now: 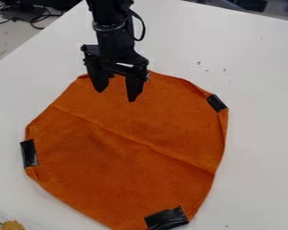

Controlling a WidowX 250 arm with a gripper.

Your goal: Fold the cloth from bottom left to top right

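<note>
orange cloth (122,157) flat on white table (260,90) | gripper (117,93) above, fingers apart

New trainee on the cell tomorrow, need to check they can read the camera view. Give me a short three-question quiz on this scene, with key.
1. Multiple choice. Which part of the orange cloth does the gripper hang over, as seen in the picture?
a) the lower right
b) the upper part
c) the lower left

2. True or false: the cloth is already folded over, bottom left onto top right.

3. Fill in: a crease runs across the cloth from its upper left down to its lower ____.

Key: 1. b. 2. False, it lies spread out. 3. right.
</note>
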